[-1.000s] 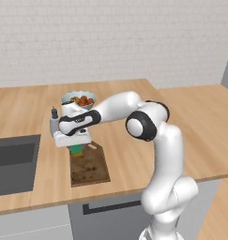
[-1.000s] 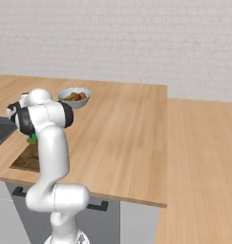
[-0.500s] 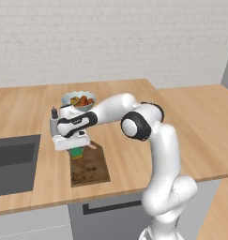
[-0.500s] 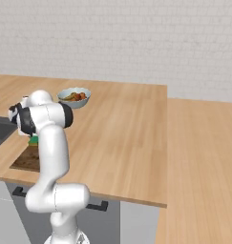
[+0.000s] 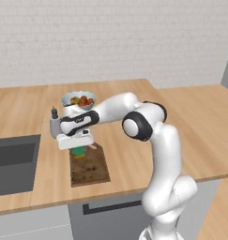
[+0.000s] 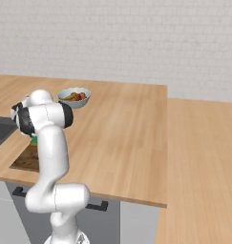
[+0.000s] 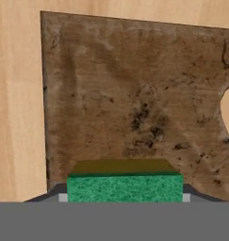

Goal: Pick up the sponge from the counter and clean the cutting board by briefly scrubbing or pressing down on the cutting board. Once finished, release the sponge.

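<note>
The arm is folded forward and to its left in the left base view, elbow high, forearm stretched low across the counter (image 5: 134,154) with the hand pointed down over the far end of the cutting board (image 5: 89,168). The gripper (image 5: 78,148) is seen just above the board, narrowed onto the sponge (image 5: 79,151), which is held between the fingers. In the hand view the sponge (image 7: 125,187) is clamped at the bottom, green face toward the camera and yellowish layer beyond it, with dark finger tips (image 7: 190,192) showing at either side. Whether the sponge touches the board cannot be told. The cutting board (image 7: 134,103) is spread beneath it, speckled with dirt marks, its pale handle hole cut by the right edge. The board lies on the counter just right of the dark sink (image 5: 14,161). A bowl of food (image 5: 78,100) sits behind the hand, apart from the board. In the right base view the arm's upper body blocks most of the board (image 6: 26,159); a sliver of green sponge (image 6: 34,139) shows beside it.

Compared with half a second and one second ago, the hand is found in nearly the same spot over the board's far end, sponge still gripped; the elbow is shifted slightly. Board and bowl are unmoved.
</note>
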